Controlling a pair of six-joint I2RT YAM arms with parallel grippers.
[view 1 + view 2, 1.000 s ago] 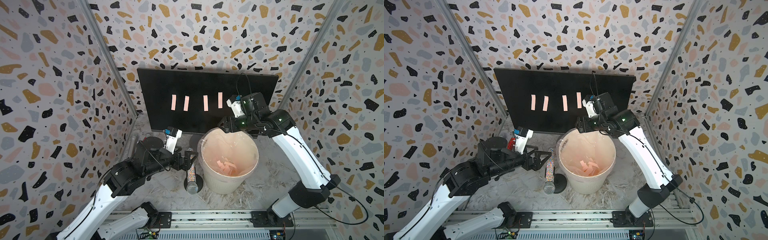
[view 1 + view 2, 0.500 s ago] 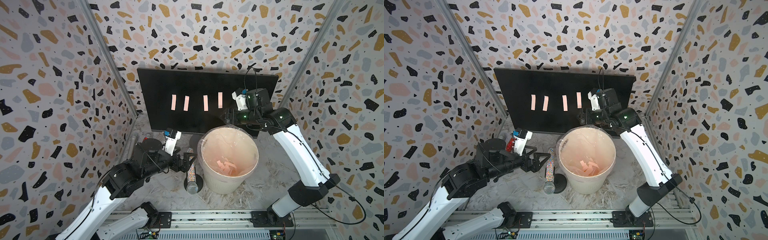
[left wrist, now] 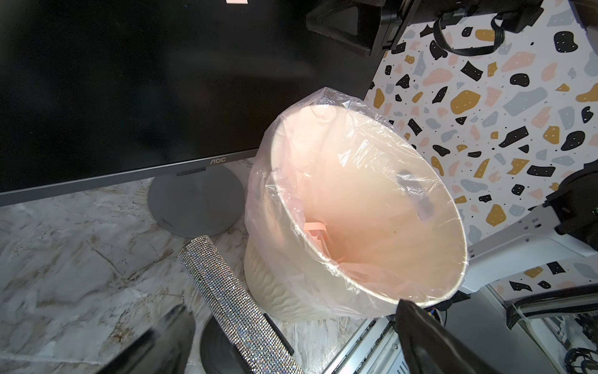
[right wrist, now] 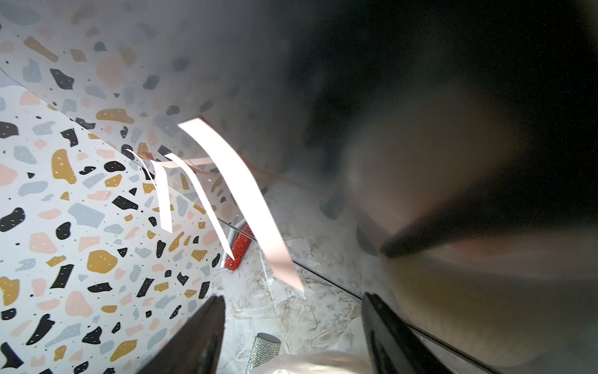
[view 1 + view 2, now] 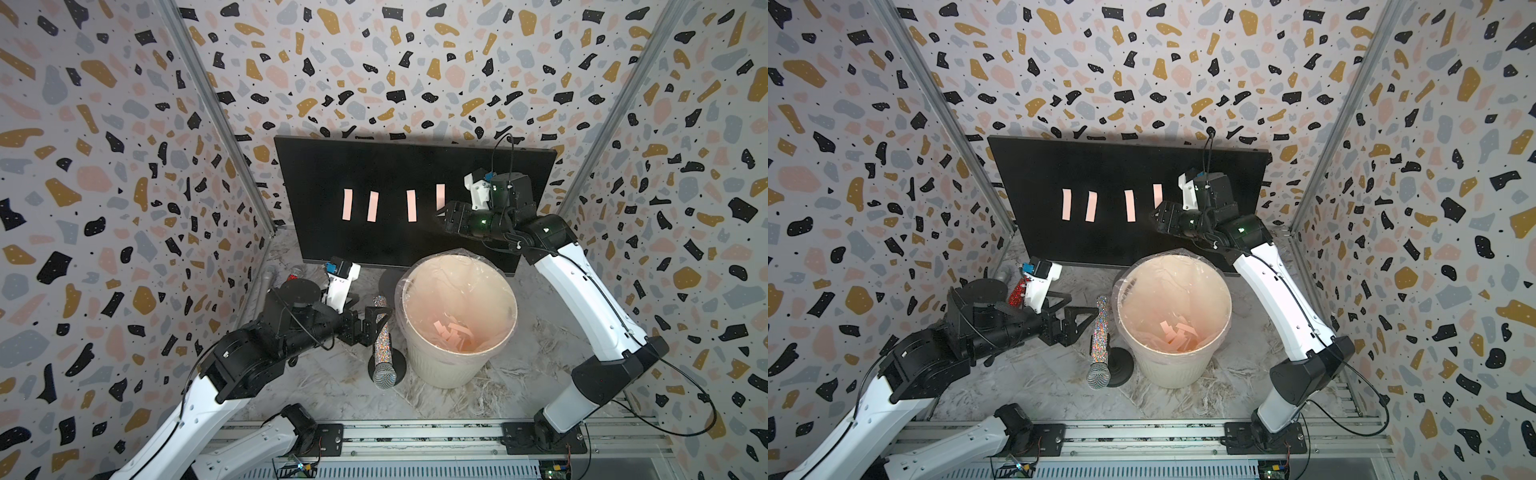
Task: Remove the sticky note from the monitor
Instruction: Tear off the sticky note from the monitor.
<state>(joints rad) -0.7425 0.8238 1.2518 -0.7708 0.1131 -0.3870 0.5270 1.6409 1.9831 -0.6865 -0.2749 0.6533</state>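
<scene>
Right fingers (image 5: 446, 214) at the rightmost sticky note (image 5: 440, 195), parted and empty.
Four pink notes sit on the monitor (image 5: 316, 174) at the far side. This one's lower end is at my fingertips, not between them. Close short and I pinch air; press in and I scrape the screen or rock it back. Left fingers (image 5: 376, 322) wide apart, empty, by the microphone (image 5: 382, 349).

The right jaws cover one sticky note's (image 5: 440, 194) lower end.

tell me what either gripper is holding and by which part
Nothing is held. The right gripper is open, its jaws just short of the loose end of the nearest sticky note on the monitor. The left gripper is open too.
</scene>
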